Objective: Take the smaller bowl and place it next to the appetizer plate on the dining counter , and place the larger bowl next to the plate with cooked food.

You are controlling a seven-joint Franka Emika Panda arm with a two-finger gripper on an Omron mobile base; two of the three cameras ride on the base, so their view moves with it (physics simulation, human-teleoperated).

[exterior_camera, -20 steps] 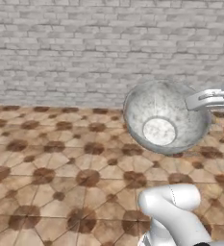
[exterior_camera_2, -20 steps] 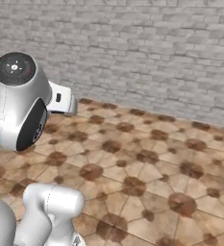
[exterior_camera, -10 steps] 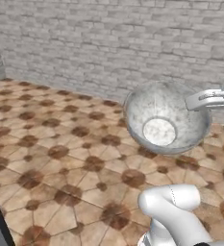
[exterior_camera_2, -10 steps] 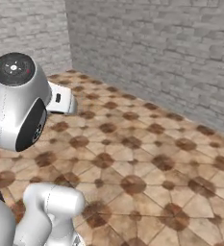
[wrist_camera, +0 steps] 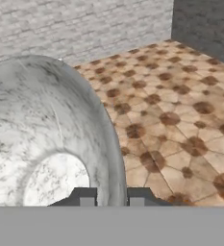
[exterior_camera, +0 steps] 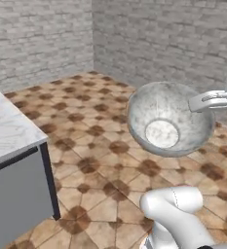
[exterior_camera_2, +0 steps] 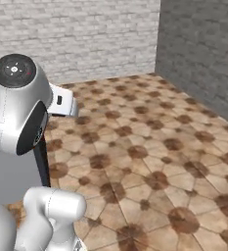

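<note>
The larger bowl [exterior_camera: 166,121], wide and of white-grey marbled stone with a pale bottom, hangs tilted in the air above the tiled floor. My gripper [exterior_camera: 210,101] is shut on its right rim. In the hand view the bowl [wrist_camera: 36,134] fills the left side, and its rim runs down between the two dark fingertips of the gripper [wrist_camera: 112,198]. A corner of the white marble dining counter [exterior_camera: 8,131] shows at the left. The smaller bowl and both plates are out of view.
Brown patterned floor tiles [exterior_camera_2: 149,147] spread ahead. Grey brick walls meet in a corner [exterior_camera: 92,34] at the back. The counter's grey side and dark corner post [exterior_camera: 49,180] stand low at the left, close to the robot's base.
The whole scene has swung sideways, so the base and cameras have turned. A wall corner and the counter's corner have come into view. The marble bowl stays in the same grip.
</note>
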